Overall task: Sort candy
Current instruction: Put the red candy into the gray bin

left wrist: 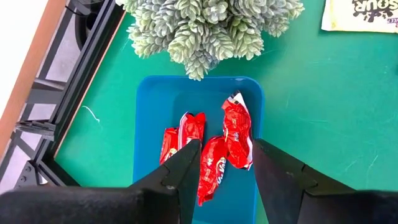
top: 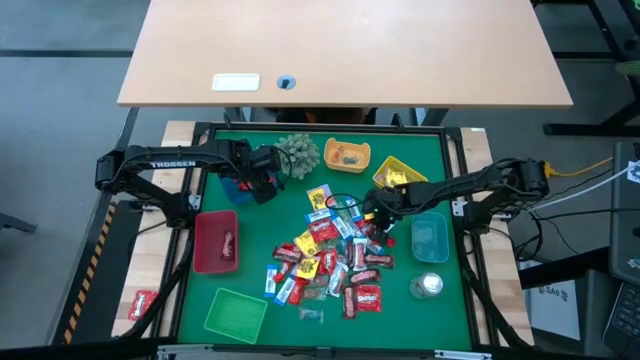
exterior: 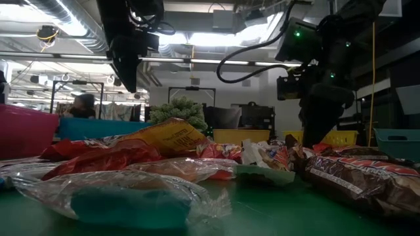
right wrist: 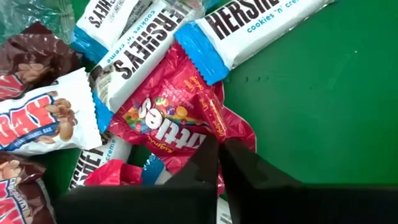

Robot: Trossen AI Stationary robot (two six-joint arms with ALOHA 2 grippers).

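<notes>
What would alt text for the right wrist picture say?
The right gripper is shut, pinching a red Skittles packet on the green table. White-and-blue Hershey's bars and a PayDay bar lie around it.

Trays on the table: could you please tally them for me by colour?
Red tray: 1
Green tray: 1
Orange tray: 1
Yellow tray: 1
Teal tray: 1
Blue tray: 1
Total: 6
</notes>
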